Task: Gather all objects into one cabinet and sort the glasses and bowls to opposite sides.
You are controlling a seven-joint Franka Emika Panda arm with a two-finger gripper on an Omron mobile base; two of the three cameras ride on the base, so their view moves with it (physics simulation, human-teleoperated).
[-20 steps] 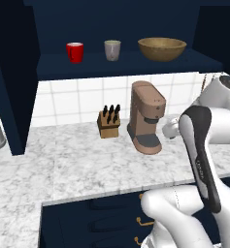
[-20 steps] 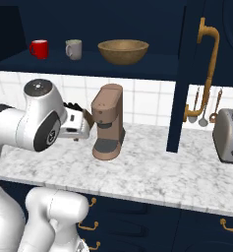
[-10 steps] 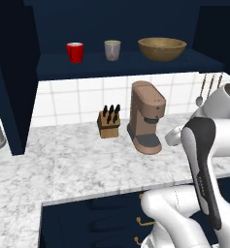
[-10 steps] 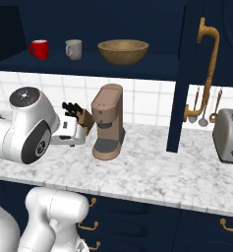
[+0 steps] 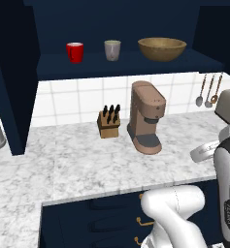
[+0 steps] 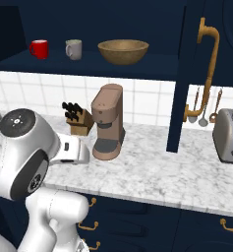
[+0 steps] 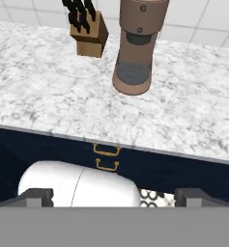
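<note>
Looking along the tool (image 7: pixel 114 197), its two tips stand wide apart with nothing between them, above counter height in front of the counter's edge. Up on the cabinet (image 6: pixel 191 59) shelf sit the red cup (image 5: pixel 74 52), grey cup (image 5: pixel 112 50) and bowl (image 5: pixel 162 48) at right. Risk: swinging up, the arm could clip the coffee machine (image 5: pixel 145 117) or open door. The orange cup isn't visible; the tips are cut off.
</note>
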